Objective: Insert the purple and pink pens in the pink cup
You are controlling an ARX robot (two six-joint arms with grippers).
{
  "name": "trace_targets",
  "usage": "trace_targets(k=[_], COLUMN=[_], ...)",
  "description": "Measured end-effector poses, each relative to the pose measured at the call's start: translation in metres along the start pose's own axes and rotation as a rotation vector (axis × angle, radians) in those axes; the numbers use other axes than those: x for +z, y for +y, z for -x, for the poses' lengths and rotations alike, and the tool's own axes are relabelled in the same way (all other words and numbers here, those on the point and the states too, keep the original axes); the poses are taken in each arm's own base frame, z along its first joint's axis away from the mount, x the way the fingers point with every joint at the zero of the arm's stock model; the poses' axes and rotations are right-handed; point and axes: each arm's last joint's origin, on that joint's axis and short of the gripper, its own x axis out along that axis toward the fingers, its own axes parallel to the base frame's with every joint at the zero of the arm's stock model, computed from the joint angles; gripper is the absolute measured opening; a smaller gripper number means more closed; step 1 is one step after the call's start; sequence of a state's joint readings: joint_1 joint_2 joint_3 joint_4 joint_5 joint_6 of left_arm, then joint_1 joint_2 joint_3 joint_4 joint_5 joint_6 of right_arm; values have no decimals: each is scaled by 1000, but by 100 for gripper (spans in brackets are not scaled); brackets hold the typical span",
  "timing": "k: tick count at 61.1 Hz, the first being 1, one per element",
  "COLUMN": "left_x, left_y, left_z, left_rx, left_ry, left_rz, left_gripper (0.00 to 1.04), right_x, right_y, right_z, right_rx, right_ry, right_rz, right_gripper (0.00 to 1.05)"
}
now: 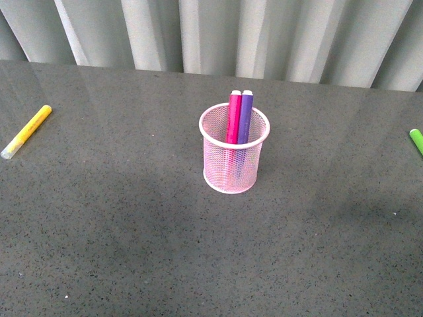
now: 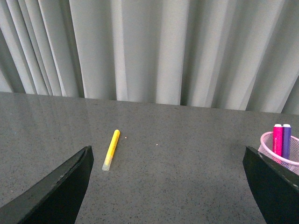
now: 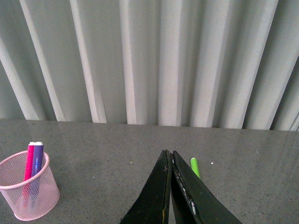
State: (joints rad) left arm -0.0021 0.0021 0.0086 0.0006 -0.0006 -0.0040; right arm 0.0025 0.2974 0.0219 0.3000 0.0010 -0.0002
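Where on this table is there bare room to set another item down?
Wide bare patches lie between the yellow marker and the pink cup, between the cup and the green marker, and across the whole near side. Nothing is crowded; the pens stand inside the cup.

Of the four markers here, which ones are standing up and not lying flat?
The pink pen and the purple pen stand side by side in the pink cup. The yellow marker and the green marker lie flat on the table.
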Motion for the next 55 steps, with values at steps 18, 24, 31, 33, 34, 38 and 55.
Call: trace_targets(k=[18, 24, 31, 33, 34, 38, 55], left_x=[0, 0, 0, 0, 0, 0, 0], left_y=[0, 0, 0, 0, 0, 0, 0], left_z=[0, 0, 0, 0, 0, 0, 0], left_rx=[0, 0, 0, 0, 0, 0, 0], left_ry=[0, 0, 0, 0, 0, 0, 0], left_rz=[0, 0, 0, 0, 0, 0, 0], left_gripper=[98, 98, 98, 98, 98, 98, 98], right_x=[0, 0, -4, -5, -4, -3, -3], right_y=[0, 0, 0, 0, 0, 0, 0], right_z=[6, 8, 15, 17, 18, 20, 20], right_rx=[0, 0, 0, 0, -2, 0, -1], right_ry=[0, -1, 32, 34, 24, 2, 6], right_rz=[0, 0, 0, 0, 0, 0, 0], right_gripper=[3, 3, 3, 3, 3, 3, 16])
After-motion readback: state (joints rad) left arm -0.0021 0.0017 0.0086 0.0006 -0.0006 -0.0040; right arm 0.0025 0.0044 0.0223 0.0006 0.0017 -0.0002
